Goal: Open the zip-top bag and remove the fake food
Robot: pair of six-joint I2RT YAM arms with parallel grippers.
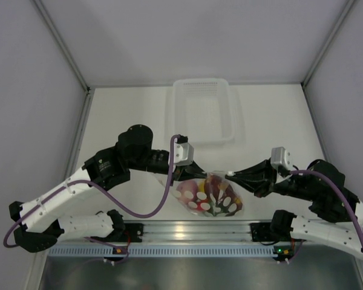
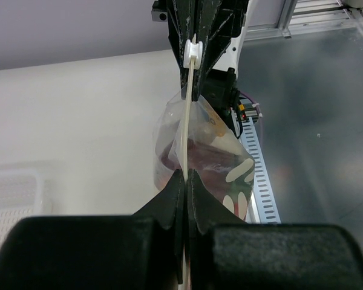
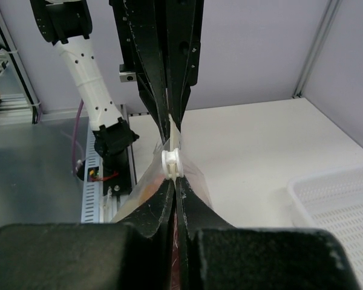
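The zip-top bag (image 1: 213, 197), see-through with white dots, hangs just above the table's near edge, its zip strip stretched between both grippers. Fake food (image 1: 199, 192) shows through it as red, yellow and dark pieces. My left gripper (image 1: 196, 172) is shut partway along the strip. My right gripper (image 1: 232, 174) is shut on the right end (image 3: 174, 182), right behind the white slider (image 3: 171, 163). In the left wrist view the slider (image 2: 192, 52) sits at the far jaws, with the bag (image 2: 206, 157) sagging below the strip.
A white mesh basket (image 1: 201, 112) stands on the table behind the bag, also seen at the right wrist view's lower right (image 3: 345, 208). The aluminium rail (image 1: 187, 232) with the arm bases runs along the near edge under the bag.
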